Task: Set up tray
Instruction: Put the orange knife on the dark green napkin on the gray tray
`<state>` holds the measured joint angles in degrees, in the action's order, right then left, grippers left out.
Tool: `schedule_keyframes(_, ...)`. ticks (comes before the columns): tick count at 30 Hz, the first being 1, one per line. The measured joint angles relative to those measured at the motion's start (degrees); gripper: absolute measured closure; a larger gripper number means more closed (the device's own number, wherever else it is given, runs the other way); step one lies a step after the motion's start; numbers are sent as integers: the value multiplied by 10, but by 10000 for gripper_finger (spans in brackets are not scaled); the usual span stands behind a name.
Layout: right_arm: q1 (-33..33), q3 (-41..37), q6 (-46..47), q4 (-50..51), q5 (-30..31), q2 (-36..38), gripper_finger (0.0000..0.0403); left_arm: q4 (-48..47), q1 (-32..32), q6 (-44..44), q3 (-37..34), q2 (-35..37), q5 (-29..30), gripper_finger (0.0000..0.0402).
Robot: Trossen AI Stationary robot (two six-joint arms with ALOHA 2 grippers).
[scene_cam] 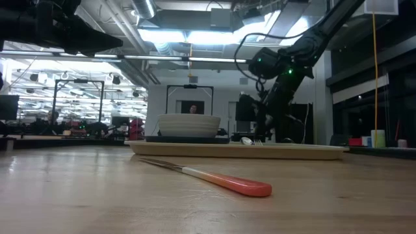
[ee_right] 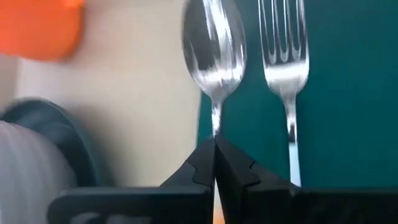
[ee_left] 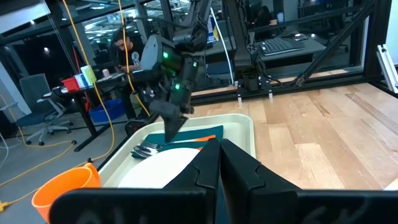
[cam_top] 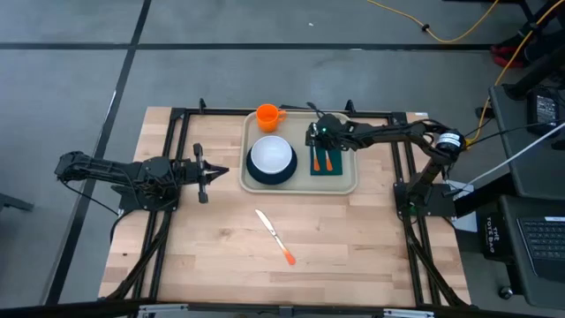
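Tray [cam_top: 302,185] sits at the far middle of the worktop [cam_top: 353,247], its long axis running left to right and its short sides facing the two arms. On it, a white bowl [cam_top: 270,155] rests on a dark plate [cam_top: 256,178] toward the left half, an orange cup [cam_top: 267,116] stands at the far left corner, and a dark green napkin [cam_top: 328,163] lies on the right half with its length running near to far. A spoon [ee_right: 214,46] and a fork [ee_right: 286,50] lie side by side with bowl and tines toward the far edge. The fork rests on the napkin; the spoon's bowl lies over the napkin's left edge, mostly on the napkin, its handle on that edge. That lay looks like a place setting, cutlery beside the plate.

Right pincer [ee_right: 215,163] reaches in from the right and hangs low over the napkin, pressed together just at the spoon's neck; whether the tips pinch the handle or only meet above it cannot be told. Left pincer [cam_top: 212,171] waits over the worktop just left of the tray, pressed together and holding nothing, pointing toward the tray.

A knife [cam_top: 275,236] with an orange handle lies on bare worktop near the middle, well apart from the tray, slanted with the blade toward the far left. It is probably the piece not yet set.
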<state>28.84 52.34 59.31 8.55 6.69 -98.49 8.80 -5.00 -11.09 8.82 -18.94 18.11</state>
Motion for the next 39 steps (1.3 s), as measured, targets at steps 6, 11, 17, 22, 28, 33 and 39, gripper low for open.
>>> schedule_keyframes(6,2,1,-54,-3,14,27,392,0,0,0,0,0,0,397)
schedule_keyframes(11,-13,1,-105,-12,51,29,392,0,0,0,0,0,0,394)
schedule_keyframes(17,-39,5,-175,-14,83,29,392,0,0,-1,0,0,0,396)
schedule_keyframes(22,-67,38,-238,-9,105,29,392,0,0,-2,0,0,0,397)
schedule_keyframes(28,-117,99,-312,25,147,29,392,0,0,-2,0,0,0,397)
schedule_keyframes(33,-177,121,-357,46,173,29,392,0,0,-2,0,0,0,399)
schedule_keyframes(39,-257,121,-345,64,235,29,392,0,0,-2,0,0,0,396)
